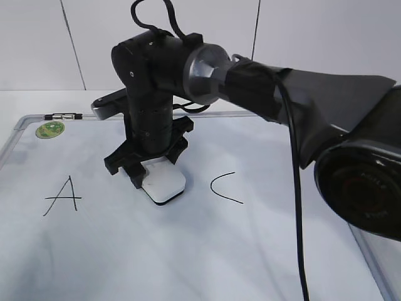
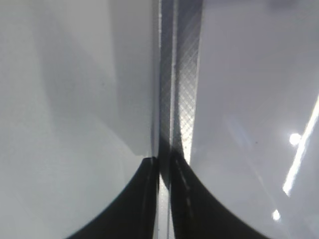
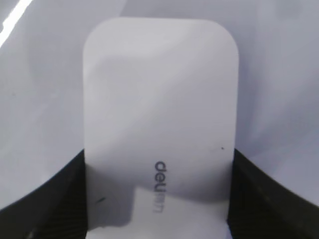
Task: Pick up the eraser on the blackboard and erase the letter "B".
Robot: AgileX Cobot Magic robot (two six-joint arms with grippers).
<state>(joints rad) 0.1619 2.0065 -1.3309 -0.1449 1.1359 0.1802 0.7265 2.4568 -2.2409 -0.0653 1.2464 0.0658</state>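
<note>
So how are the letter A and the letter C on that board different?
The letter A lies left of the eraser and is built of straight strokes; the letter C lies right of it and is one open curve. The A looks taller. Both are thin black marks on the whiteboard.

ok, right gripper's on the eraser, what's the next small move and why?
Probably a short sideways wipe with the eraser kept flat on the board. The right gripper clamps it by its long sides, and it sits between A and C, where the B should be. No B stroke shows around it, so whether any ink remains underneath is unclear.
</note>
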